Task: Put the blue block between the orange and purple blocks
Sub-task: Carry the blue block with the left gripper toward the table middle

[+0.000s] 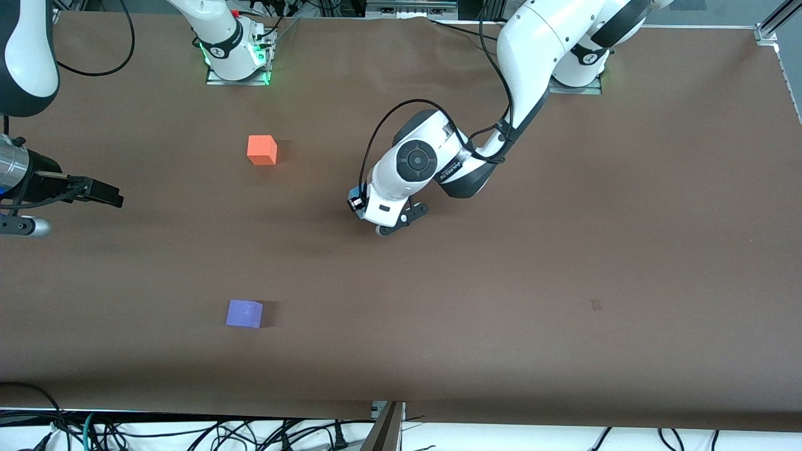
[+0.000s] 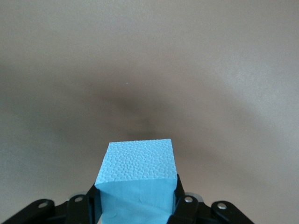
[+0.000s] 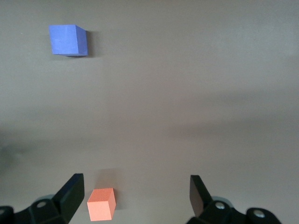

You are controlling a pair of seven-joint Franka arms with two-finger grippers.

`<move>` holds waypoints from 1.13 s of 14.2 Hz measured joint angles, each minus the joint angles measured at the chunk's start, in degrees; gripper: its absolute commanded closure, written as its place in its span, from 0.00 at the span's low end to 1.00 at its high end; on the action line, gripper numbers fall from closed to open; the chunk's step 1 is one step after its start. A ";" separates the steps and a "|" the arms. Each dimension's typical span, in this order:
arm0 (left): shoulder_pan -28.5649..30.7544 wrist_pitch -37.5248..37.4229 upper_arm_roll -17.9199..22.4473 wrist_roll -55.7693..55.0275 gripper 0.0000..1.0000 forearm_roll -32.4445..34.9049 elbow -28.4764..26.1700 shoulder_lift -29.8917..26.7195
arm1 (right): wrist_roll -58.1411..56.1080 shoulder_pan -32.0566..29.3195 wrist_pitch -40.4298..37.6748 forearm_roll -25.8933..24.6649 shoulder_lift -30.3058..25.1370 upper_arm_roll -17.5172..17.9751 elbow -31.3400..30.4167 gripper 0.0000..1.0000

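The blue block is held between the fingers of my left gripper, which is shut on it. In the front view the left gripper hangs over the middle of the table, and only a sliver of the blue block shows under the hand. The orange block lies nearer the robot bases. The purple block lies nearer the front camera. Both sit toward the right arm's end. My right gripper is open and empty at that end; its wrist view shows the orange block and purple block below the right gripper.
The brown table carries a small dark mark toward the left arm's end. Cables and a metal bracket lie along the front edge. The arm bases stand along the top edge.
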 measured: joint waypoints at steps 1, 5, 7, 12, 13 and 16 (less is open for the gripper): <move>-0.02 0.11 0.00 -0.31 0.45 0.00 0.00 0.04 | 0.00 -0.12 0.39 -0.01 0.55 0.00 0.00 0.00; -0.52 3.47 0.00 -0.49 0.51 0.00 0.48 0.55 | 0.00 -0.50 1.84 -0.01 2.53 -0.09 0.00 0.00; -1.21 6.87 0.05 -0.48 0.51 0.00 0.94 1.78 | 0.00 -0.78 2.27 0.00 3.10 -0.21 0.00 0.00; -4.84 8.39 4.71 0.31 0.37 0.00 4.65 5.73 | 0.00 -0.74 5.91 0.61 6.27 0.47 -0.02 0.00; -5.94 8.39 5.89 0.66 0.29 0.00 4.83 5.99 | 0.00 -0.59 6.46 0.94 7.01 0.79 -0.02 0.00; -7.37 8.39 6.95 2.13 0.19 0.00 4.86 6.32 | 0.00 -0.02 7.11 1.08 8.33 1.18 0.00 0.00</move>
